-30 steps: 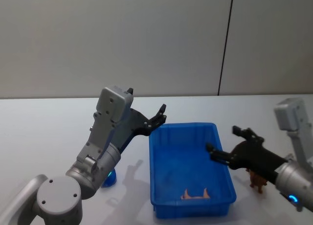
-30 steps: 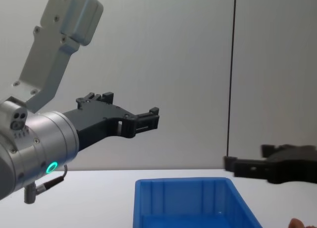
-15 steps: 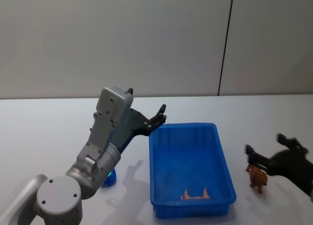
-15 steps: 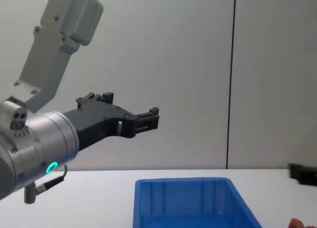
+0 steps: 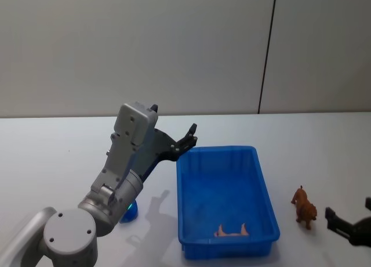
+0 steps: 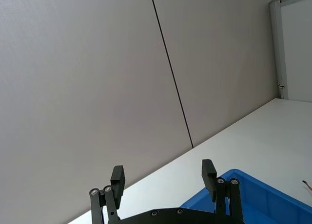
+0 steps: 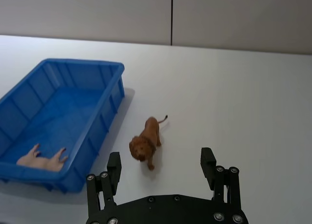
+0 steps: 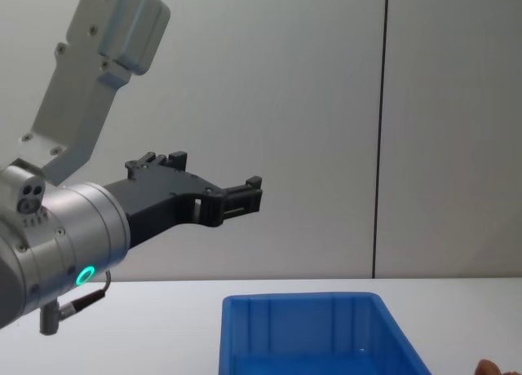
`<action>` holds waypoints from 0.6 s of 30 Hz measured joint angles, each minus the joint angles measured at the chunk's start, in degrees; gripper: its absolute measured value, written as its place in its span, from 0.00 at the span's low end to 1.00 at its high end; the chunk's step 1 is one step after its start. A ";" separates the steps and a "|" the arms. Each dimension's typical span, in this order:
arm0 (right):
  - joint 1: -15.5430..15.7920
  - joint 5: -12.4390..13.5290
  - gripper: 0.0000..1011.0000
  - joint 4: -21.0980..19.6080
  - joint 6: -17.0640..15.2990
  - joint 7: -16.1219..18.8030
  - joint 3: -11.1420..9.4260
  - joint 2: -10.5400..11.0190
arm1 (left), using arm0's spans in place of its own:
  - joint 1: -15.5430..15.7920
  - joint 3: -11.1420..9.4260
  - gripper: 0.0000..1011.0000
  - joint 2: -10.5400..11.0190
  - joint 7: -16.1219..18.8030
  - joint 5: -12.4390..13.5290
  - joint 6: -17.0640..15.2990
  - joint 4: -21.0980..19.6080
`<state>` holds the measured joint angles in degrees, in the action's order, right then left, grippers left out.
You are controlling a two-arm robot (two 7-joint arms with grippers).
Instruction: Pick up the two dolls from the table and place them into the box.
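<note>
My left pincer [image 5: 190,136] raised over box [image 5: 223,180] far-left corner, fingers apart, empty. My right pincer [image 7: 163,168] right of box, fingers apart, near brown doll [image 5: 304,206] standing on table [image 5: 46,157]. Pink doll [image 5: 130,211] in box

Behind your bench [image 5: 58,139] stands a plain wall [image 5: 145,46]: pale grey, matt, made of large flat panels. One thin dark seam [image 5: 268,46] runs top to bottom, right of centre in the head view, and ends at the bench's far edge. You get the same wall and seam in the chest view, again right of centre.

In the left wrist view the seam slants across the wall. At the wall's far end you see a white frame [image 6: 276,44] with a paler surface [image 6: 297,39] beyond it; door or window, cannot tell.

The bench top is white and smooth, and meets the wall in a straight line. The light is even and soft. The shadows [image 5: 155,202] on the bench are faint and blurred at the edges.
</note>
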<state>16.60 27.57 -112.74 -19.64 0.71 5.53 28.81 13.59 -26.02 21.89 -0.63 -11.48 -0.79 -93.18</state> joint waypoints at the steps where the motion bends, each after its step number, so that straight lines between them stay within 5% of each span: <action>1: 0.60 0.26 0.99 -0.25 -0.26 -0.02 -0.17 0.34 | 0.00 0.00 0.99 0.00 0.00 0.00 0.00 0.00; 18: 0.77 -0.88 0.99 0.63 -2.89 1.63 0.35 0.69 | 0.00 0.00 0.99 0.00 0.00 0.00 0.00 0.00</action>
<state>17.37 26.69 -112.11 -22.53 2.34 5.88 29.50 13.58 -26.02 21.89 -0.63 -11.48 -0.79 -93.17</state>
